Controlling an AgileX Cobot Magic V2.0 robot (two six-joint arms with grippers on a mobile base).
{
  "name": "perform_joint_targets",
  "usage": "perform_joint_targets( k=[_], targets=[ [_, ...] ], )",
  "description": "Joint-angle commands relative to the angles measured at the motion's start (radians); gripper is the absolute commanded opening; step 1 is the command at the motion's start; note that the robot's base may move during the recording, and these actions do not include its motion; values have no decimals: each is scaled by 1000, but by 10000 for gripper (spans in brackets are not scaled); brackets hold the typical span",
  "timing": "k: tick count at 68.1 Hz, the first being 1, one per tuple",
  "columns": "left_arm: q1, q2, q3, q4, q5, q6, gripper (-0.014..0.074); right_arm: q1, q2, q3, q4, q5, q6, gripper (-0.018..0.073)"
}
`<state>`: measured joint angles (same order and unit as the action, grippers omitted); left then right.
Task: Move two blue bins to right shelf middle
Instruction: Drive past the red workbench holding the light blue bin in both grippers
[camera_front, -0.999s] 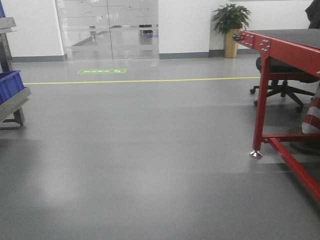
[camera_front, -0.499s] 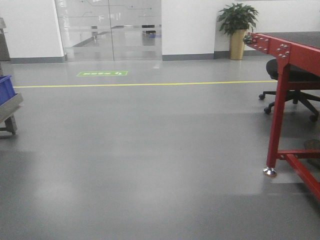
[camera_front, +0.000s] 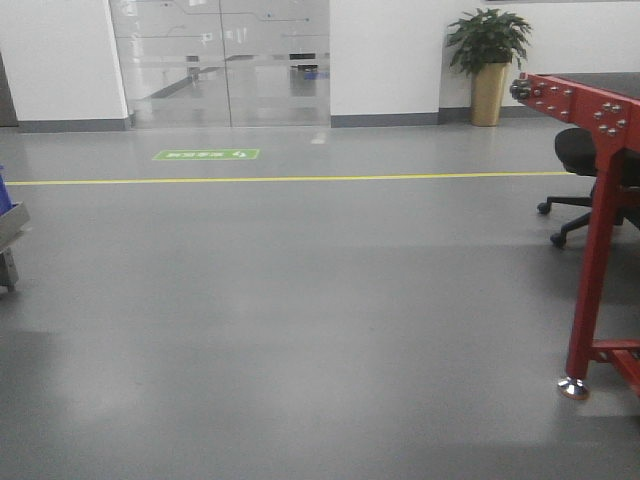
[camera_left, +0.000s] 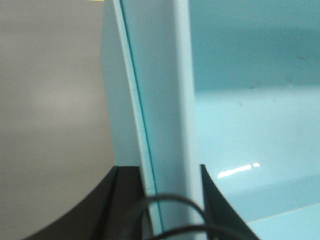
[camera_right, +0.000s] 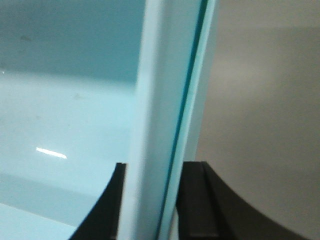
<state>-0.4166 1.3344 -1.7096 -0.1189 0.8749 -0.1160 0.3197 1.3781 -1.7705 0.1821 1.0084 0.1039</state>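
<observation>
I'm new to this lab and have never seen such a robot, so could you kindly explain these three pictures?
It is a wheeled robot with two arms. The wide picture looks ahead from its body: grey floor, a yellow line, glass doors, a potted plant, a red table frame. The other two come from cameras on the wrists. In each, dark fingers clamp the thick rim of a pale blue bin: the left gripper on one wall, the right gripper apparently on the opposite one.

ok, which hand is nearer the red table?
Right, probably. The right hand clamps the right wall of the blue bin, on the side where the red table stands in the front view. The left hand clamps the opposite wall, the bin lying between.
</observation>
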Motion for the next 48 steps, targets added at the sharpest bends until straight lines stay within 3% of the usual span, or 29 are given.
perform_joint_targets(
  k=[1, 48],
  targets=[
    [4, -22, -18, -33, -135, 1, -111, -9, -11, -11, -17, -53, 0, -154],
    [4, -22, -18, -30, -139, 1, -111, -9, -11, -11, -17, -58, 0, -154]
  ],
)
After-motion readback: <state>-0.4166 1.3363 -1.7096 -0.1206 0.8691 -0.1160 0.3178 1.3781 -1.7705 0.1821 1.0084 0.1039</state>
